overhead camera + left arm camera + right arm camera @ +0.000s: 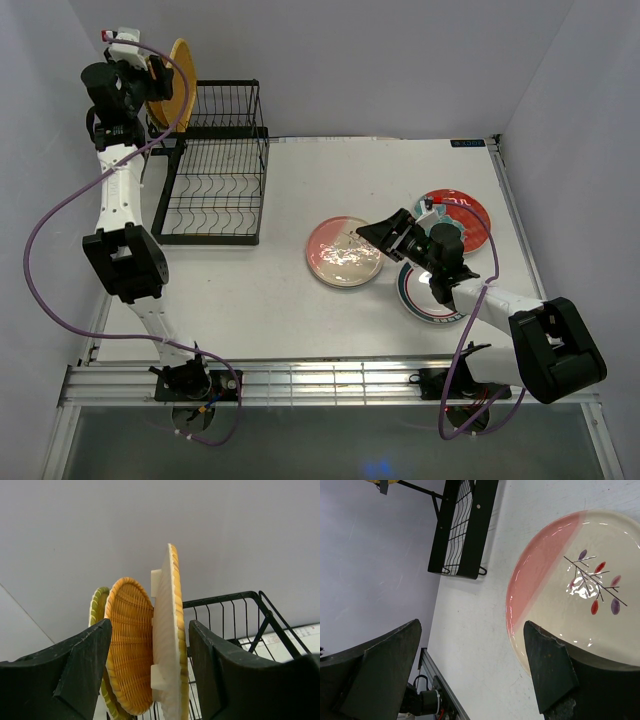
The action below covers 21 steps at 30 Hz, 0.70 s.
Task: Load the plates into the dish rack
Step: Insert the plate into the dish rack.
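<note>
My left gripper (155, 85) is raised at the rear basket of the black dish rack (215, 170). In the left wrist view its jaws (150, 625) stand open around two upright yellow woven plates: a round one (131, 655) and one seen edge-on with a white back (170, 645). A gap shows at the right finger (220, 670). A green-rimmed plate (97, 610) stands behind them. My right gripper (375, 232) is open and raised at the right edge of the pink-and-white plate (345, 250), with one finger (550, 670) over the rim (520, 605).
A red plate (458, 215) and a teal-patterned plate (428, 298) lie flat on the table's right side, partly under the right arm. The rack's lower tray of wavy wires (465, 530) is at the table's left, against the wall.
</note>
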{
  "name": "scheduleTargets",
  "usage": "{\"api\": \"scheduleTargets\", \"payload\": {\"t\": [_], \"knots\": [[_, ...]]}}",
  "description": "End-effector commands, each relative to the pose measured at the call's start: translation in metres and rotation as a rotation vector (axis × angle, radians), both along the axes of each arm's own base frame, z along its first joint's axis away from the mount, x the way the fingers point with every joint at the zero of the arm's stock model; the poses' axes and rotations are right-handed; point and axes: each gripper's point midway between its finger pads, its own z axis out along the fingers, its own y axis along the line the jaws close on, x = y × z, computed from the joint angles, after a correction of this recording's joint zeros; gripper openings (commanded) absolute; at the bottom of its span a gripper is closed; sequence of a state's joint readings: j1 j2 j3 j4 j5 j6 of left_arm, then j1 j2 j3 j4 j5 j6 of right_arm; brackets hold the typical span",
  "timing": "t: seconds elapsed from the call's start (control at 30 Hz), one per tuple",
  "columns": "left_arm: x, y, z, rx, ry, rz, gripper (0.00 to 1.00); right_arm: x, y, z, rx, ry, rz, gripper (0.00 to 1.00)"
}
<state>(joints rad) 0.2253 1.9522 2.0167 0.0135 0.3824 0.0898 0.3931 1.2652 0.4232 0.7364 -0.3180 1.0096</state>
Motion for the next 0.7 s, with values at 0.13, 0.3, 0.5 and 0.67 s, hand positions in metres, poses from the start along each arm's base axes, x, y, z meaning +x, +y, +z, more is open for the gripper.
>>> {"api": "scheduleTargets", "payload": {"t": [0.13, 0.3, 0.5, 0.67], "knots": [[-0.024, 0.000, 0.015, 0.000, 0.026, 0.021, 0.66, 0.004, 0.005, 0.034, 0.033, -0.102, 0.019, 0.88], [-0.028, 0.002, 0.001, 0.029, 0.054, 0.035, 0.56, 0.005, 0.006, 0.032, 0.031, -0.090, 0.025, 0.88], [-0.029, 0.004, 0.000, 0.036, 0.066, 0.046, 0.14, 0.004, 0.007, 0.030, 0.029, -0.086, 0.028, 0.88], [-0.024, 0.010, 0.009, 0.027, 0.058, 0.075, 0.00, 0.005, 0.007, 0.029, 0.028, -0.083, 0.025, 0.88]]}}
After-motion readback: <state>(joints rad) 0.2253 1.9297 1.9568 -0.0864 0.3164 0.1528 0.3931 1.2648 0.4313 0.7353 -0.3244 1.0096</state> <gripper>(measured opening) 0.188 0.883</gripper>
